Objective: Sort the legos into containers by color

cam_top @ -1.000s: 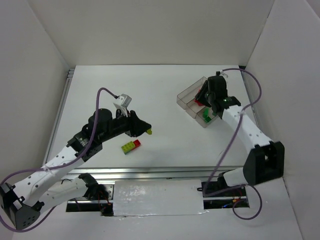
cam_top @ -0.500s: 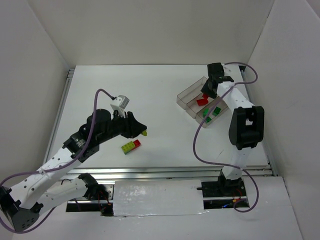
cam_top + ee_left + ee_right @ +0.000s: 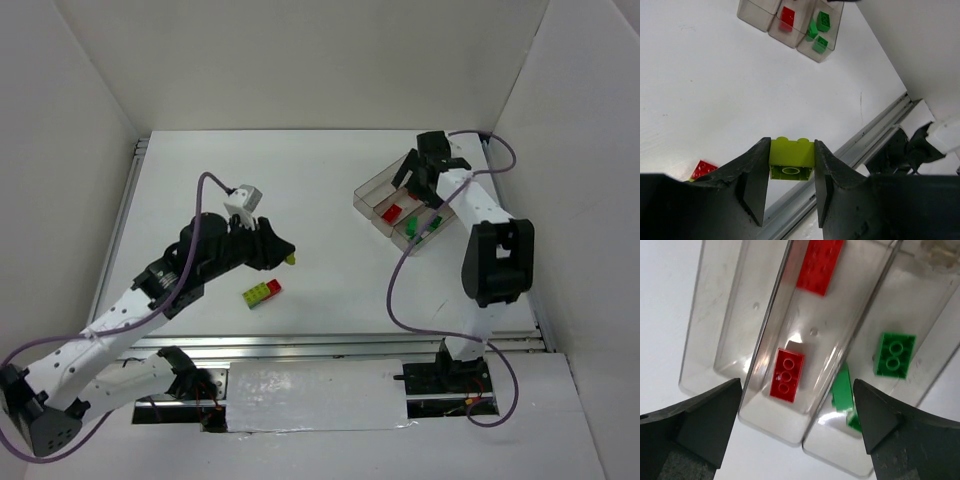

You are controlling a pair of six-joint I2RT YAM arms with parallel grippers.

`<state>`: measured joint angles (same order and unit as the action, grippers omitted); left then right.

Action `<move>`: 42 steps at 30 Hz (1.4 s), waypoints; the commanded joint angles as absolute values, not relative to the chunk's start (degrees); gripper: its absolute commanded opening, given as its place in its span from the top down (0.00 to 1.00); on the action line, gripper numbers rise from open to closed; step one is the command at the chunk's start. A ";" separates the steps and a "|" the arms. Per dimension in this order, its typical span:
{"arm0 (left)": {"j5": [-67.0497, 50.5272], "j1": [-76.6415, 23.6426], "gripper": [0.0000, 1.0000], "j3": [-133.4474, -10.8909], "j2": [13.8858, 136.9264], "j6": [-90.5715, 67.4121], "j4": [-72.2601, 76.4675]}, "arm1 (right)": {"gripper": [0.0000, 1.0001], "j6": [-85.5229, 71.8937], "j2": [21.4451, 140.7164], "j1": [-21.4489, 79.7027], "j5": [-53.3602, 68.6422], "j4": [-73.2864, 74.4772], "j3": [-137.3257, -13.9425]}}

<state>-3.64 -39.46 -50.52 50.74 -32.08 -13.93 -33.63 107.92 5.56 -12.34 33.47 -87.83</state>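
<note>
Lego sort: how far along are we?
Done: two red bricks lie in the middle tray, green bricks in the near end tray. In hand: the left end effector is shut on a yellow-green brick; the right end effector is open over the trays. Left: the far end tray is empty, and a stuck-together brick cluster sits on the table.

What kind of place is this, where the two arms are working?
Probably a robot test cell in a laboratory. A white table is closed in by plain white walls, the left arm and right arm are fixed at its near edge, and toy bricks and clear trays lie on it.
</note>
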 commanded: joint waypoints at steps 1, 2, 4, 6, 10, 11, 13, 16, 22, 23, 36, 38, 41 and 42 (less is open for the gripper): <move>-0.62 -39.29 1.00 -55.01 57.55 -33.40 -6.96 | 0.00 -35.06 91.56 5.27 -8.99 32.53 -81.59; -0.27 -39.20 1.00 -56.15 60.18 -33.31 -5.73 | 0.00 -35.59 87.41 5.19 -7.49 29.30 -74.34; -0.26 -39.11 1.00 -60.87 68.67 -32.61 -1.70 | 0.00 -36.21 75.40 5.45 -5.11 27.43 -67.71; -0.26 -38.76 1.00 -65.02 75.03 -31.99 0.78 | 0.00 -36.47 67.62 5.71 -2.47 26.19 -59.70; 2.46 -38.67 1.00 -82.32 96.12 -28.40 5.44 | 0.00 -35.78 50.76 6.94 -0.26 29.79 -53.80; 2.46 -38.58 1.00 -85.75 100.07 -27.52 5.54 | 0.00 -35.08 48.80 6.94 -0.26 31.27 -53.01; 1.15 -38.58 1.00 -98.22 111.67 -25.14 4.49 | 0.00 -33.58 45.88 6.77 -0.35 33.57 -54.31; 0.53 -38.58 1.00 -117.37 127.14 -22.94 0.72 | 0.00 -32.96 44.39 6.68 1.91 37.88 -56.07; 1.75 -38.76 0.80 -130.79 140.36 -19.95 5.69 | 0.00 -32.96 38.68 6.77 6.86 39.37 -54.41; 2.45 -38.85 0.78 -130.26 140.71 -19.86 7.19 | 0.00 -32.87 37.89 6.77 6.77 40.25 -54.40; 2.19 -38.67 0.00 -125.33 142.13 -20.04 14.33 | 0.00 -31.90 37.44 7.12 10.54 37.44 -52.30; 4.64 -38.50 0.01 -122.45 139.32 -20.04 13.02 | 0.01 -31.99 37.97 7.03 11.51 36.04 -51.86; 12.37 -38.76 0.01 -112.79 124.00 -19.43 10.56 | 0.00 -31.20 40.59 7.21 13.01 35.33 -51.15; 14.83 -38.76 0.01 -110.41 120.18 -19.16 8.89 | 0.00 -31.03 41.30 7.38 13.53 35.16 -50.89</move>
<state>6.92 -38.70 -113.34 137.27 -20.84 7.49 -32.60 39.79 6.76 10.98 38.46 -51.37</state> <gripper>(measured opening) 0.994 0.995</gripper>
